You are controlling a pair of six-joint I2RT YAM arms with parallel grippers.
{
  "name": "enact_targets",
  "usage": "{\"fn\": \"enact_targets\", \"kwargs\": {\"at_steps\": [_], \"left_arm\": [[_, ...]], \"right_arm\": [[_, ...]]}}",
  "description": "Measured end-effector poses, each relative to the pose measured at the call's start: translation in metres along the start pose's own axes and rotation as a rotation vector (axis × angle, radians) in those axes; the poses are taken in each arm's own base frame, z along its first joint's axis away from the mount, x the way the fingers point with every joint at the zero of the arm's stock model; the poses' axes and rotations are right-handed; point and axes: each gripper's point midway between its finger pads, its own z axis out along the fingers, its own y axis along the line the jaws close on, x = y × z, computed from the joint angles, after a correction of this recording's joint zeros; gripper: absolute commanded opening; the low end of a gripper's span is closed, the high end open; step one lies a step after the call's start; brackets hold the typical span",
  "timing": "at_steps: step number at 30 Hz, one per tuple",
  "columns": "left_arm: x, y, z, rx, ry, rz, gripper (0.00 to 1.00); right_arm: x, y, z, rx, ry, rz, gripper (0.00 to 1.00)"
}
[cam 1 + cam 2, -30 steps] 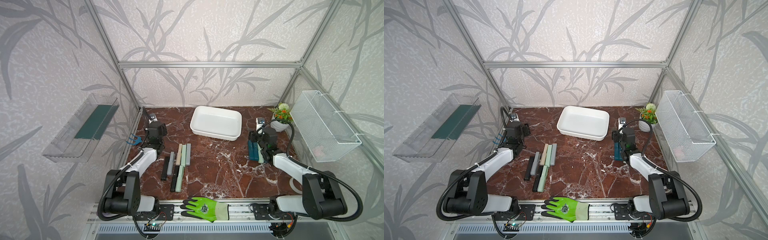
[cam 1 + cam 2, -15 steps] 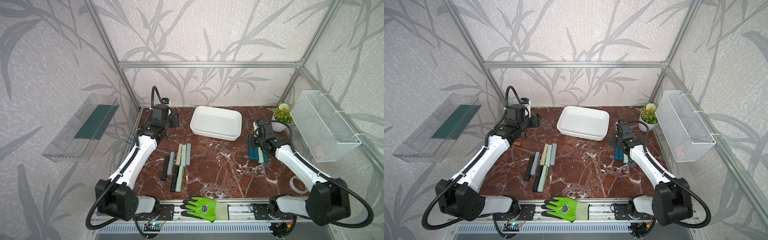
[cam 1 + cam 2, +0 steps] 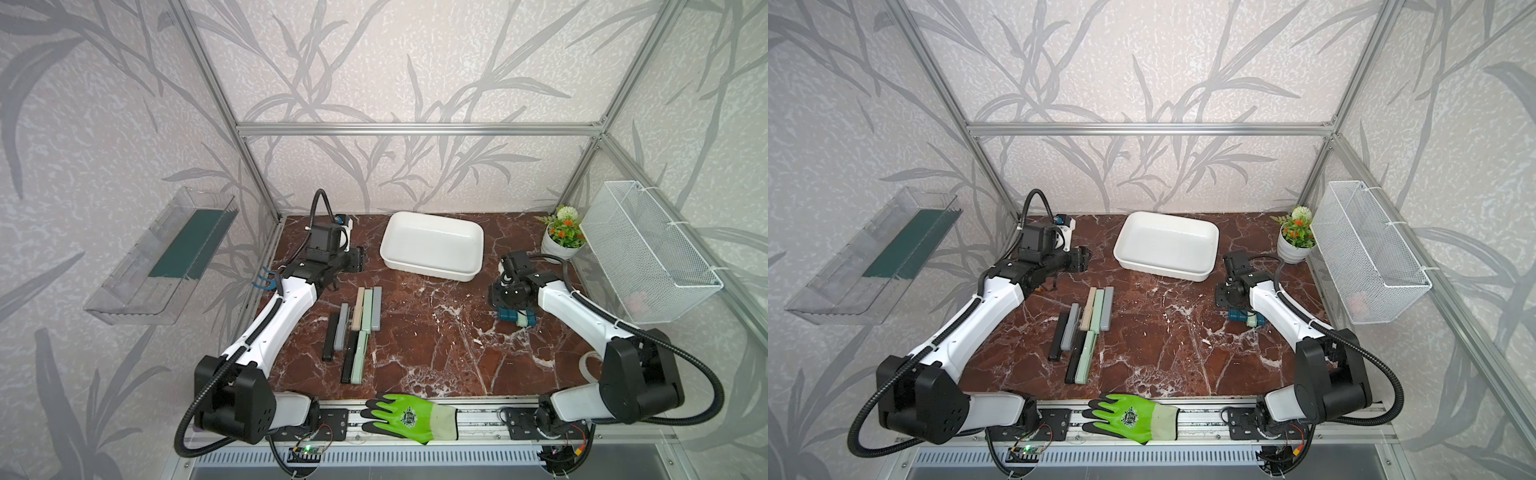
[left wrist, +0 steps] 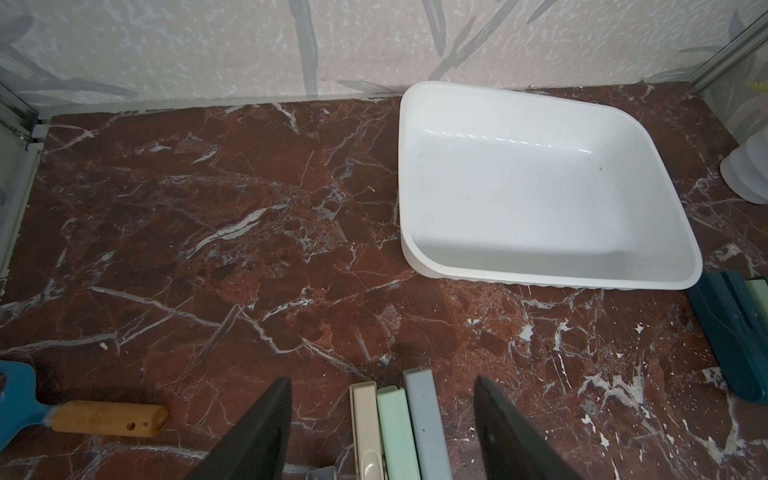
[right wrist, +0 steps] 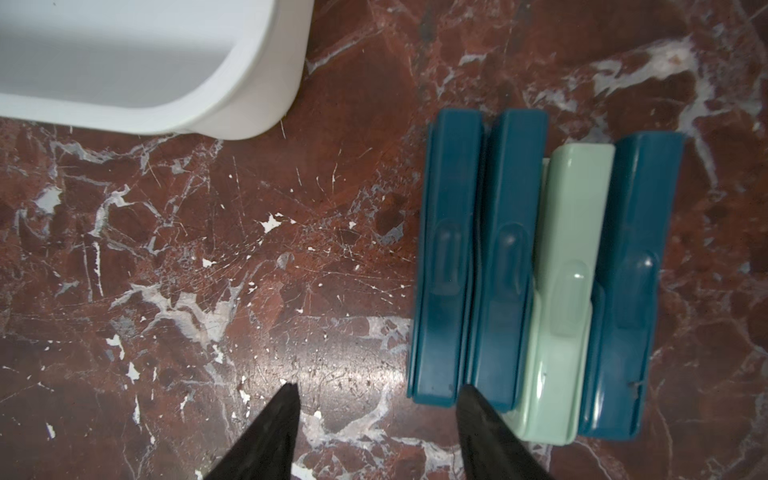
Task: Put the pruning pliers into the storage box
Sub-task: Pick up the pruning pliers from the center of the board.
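The storage box [image 3: 432, 245] [image 3: 1167, 245], a shallow white tub, stands empty at the back middle of the table. Several pruning pliers [image 3: 361, 316] [image 3: 1096, 311] lie side by side left of centre. A second group, three dark teal and one pale green [image 5: 511, 257] [image 3: 517, 316], lies at the right. My left gripper [image 4: 382, 382] [image 3: 357, 259] is open and empty, above the beige, green and grey pliers' far ends [image 4: 397, 432]. My right gripper [image 5: 379, 388] [image 3: 508, 305] is open, pointing down over bare table beside the teal pliers, one finger [image 5: 490, 432] overlapping their near ends.
A blue hand rake with a wooden handle [image 4: 108, 417] lies by the left wall. A green glove [image 3: 409, 417] rests on the front rail. A potted plant [image 3: 563, 241] stands at the back right beside a wire-mesh basket [image 3: 648, 257]. A clear bin [image 3: 166, 257] hangs on the left wall.
Both arms have unfolded from a low pose. The left gripper rose and swung toward the box. The right gripper came forward over the teal pliers group.
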Motion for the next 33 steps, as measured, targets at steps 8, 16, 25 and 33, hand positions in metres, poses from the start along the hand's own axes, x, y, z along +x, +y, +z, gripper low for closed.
{"fn": "enact_targets", "kwargs": {"at_steps": [8, 16, 25, 33], "left_arm": [[0.003, -0.004, 0.001, 0.024, 0.004, -0.001, 0.68], [0.001, -0.004, 0.001, 0.028, -0.002, 0.000, 0.68], [0.001, -0.005, 0.001, 0.032, -0.002, -0.001, 0.68], [0.001, -0.005, 0.001, 0.032, -0.002, -0.001, 0.68]], "right_arm": [[-0.003, -0.003, 0.013, 0.007, 0.011, 0.025, 0.60], [0.001, -0.012, 0.021, 0.019, 0.016, 0.055, 0.59], [0.010, -0.020, 0.028, 0.030, 0.030, 0.086, 0.59], [0.009, -0.020, 0.031, 0.027, 0.016, 0.103, 0.61]]}}
